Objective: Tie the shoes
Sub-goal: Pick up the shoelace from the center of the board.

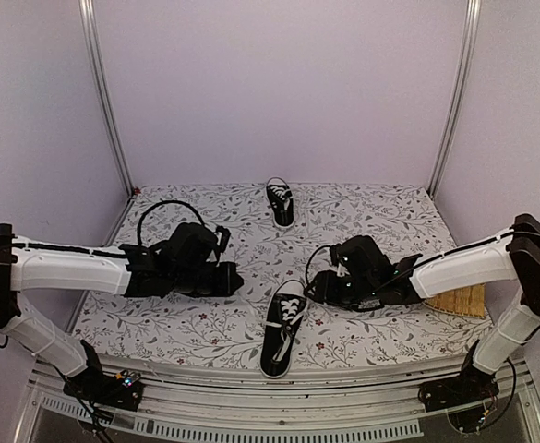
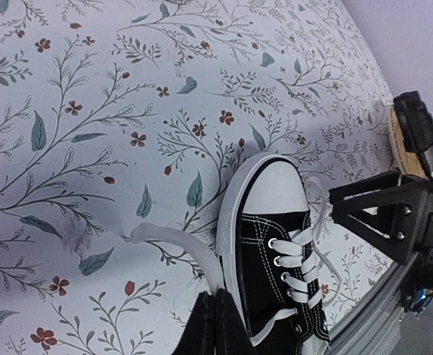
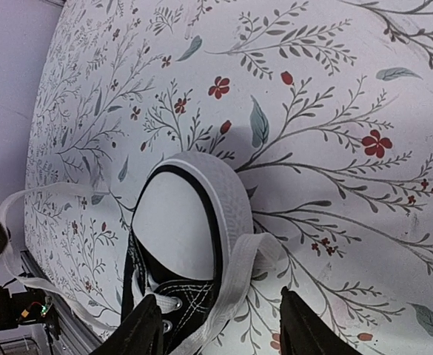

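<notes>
- White lace (image 2: pixel 164 238) runs straight into the left claw (image 2: pixel 215 297), whose jaws are pressed tight on it; the near shoe (image 2: pixel 279 281) lies just right of that claw, clear of its fingers.
- Right claw (image 3: pixel 217 296) stands wide over the shoe's toe, gripping nothing. Another lace strand (image 3: pixel 240 270) lies loose between its jaws.
- Far shoe (image 1: pixel 281 203) sits well beyond both claws, touched by neither.
- Risk: a hard pull from the left claw could drag the light shoe across the floral cloth (image 2: pixel 90 111), since nothing pins it.
- Risk: the right claw, closing here, may catch rubber instead of lace, or slip off the flat strand.
</notes>
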You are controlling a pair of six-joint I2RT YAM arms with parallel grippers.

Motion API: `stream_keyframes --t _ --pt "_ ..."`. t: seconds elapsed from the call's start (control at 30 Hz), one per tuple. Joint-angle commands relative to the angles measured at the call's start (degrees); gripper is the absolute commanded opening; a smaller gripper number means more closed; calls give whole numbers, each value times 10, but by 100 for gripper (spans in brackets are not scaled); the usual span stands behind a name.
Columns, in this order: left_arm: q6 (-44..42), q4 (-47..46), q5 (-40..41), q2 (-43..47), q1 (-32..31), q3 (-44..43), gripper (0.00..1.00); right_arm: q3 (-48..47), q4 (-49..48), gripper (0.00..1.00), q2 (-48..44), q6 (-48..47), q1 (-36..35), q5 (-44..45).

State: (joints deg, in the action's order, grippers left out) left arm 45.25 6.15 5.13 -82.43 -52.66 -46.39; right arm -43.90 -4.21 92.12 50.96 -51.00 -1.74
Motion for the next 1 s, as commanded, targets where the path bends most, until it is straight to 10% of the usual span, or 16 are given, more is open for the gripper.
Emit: stream_keyframes --t 0.0,0.17,0.3,0.97 --pt "-13 -29 -14 12 5 8 0 -35 53 53 52 26 -2 13" --pt "-17 -32 -14 14 5 7 0 -49 43 42 83 28 -2 1" --pt "-16 -30 -8 16 5 9 0 -57 38 4 74 15 -1 -2" --pt "-18 -40 -5 27 6 13 0 27 -26 2 -164 -221 -89 62"
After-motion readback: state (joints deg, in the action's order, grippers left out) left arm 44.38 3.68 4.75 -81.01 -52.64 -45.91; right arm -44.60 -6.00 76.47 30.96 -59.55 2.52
